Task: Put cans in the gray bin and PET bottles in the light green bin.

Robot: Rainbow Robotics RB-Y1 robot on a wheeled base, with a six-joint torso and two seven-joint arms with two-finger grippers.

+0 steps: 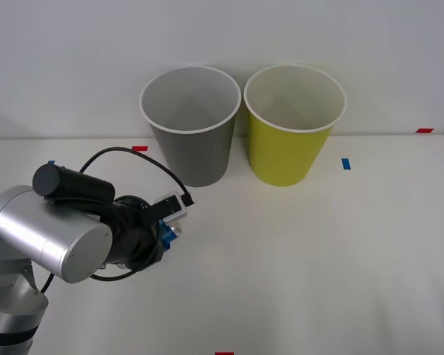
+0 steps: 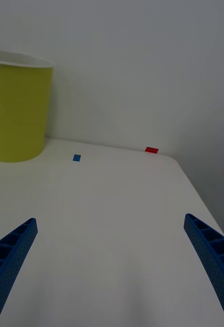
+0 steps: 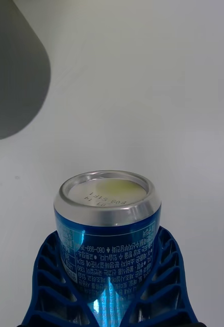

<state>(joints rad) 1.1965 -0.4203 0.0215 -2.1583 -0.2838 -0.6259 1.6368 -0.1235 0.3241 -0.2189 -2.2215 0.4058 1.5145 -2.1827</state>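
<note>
Left wrist: ribbed fingers (image 3: pixel 50 276) (blue) clasp can (image 3: pixel 107 230).

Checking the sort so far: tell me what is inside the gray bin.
The gray bin shows only its pale inner wall from the front view; its bottom is hidden by the near rim. The can is outside it, held in the left pincer.

I get soft, even light from above on the white surface (image 1: pixel 296 251), with no hard shadows. Beside my left claw (image 3: pixel 109 286), the can (image 3: pixel 106 230) is sharp, its silver end catching a pale yellowish reflection, while the gray bin (image 3: pixel 15 71) beyond it is blurred. Ahead of my right claw (image 2: pixel 112 271), the wall dims toward the corner.
</note>
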